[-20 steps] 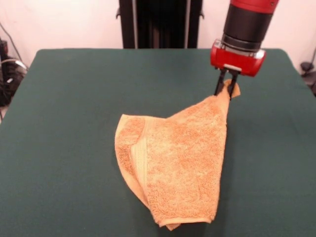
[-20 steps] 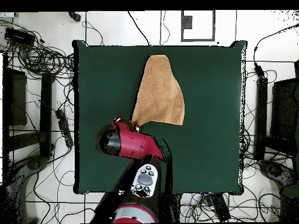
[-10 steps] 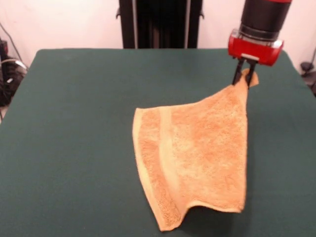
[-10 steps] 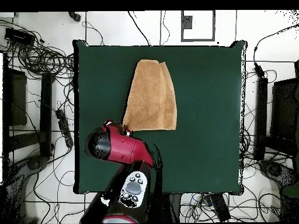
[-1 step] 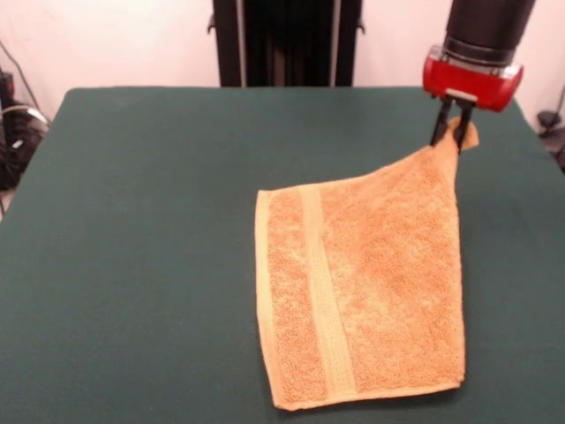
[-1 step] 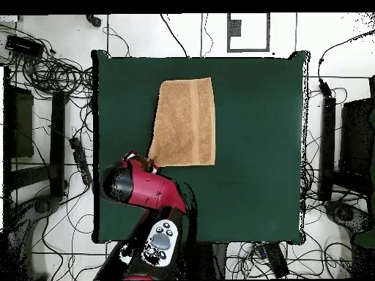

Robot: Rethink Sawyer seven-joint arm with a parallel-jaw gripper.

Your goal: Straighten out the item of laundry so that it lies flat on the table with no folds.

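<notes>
Towel [image 5: 371,283] spread nearly open on table [image 5: 132,247], one woven band [image 5: 327,291] running the length near the left hem in the front view. Sits right of centre there, lower hem close to the table's near edge, right hem not far from the table's right side. Wide bare green cloth to the left and behind; far less room on the right and in front (overhead view agrees: towel [image 6: 184,122] toward one end of table [image 6: 256,161], broad open surface beyond it on the other sides). Left and bottom hems lying nearly straight and flat, right hem rising at its upper end toward the gripper. Top right corner drawn up off the surface into a peak, top edge rising on a slant toward it. Gripper [image 5: 452,134] pinched tight on that corner, a small tuft of terry poking out past the dark fingers [image 5: 439,124]. Red wrist housing directly above, over the table's far right corner region.
</notes>
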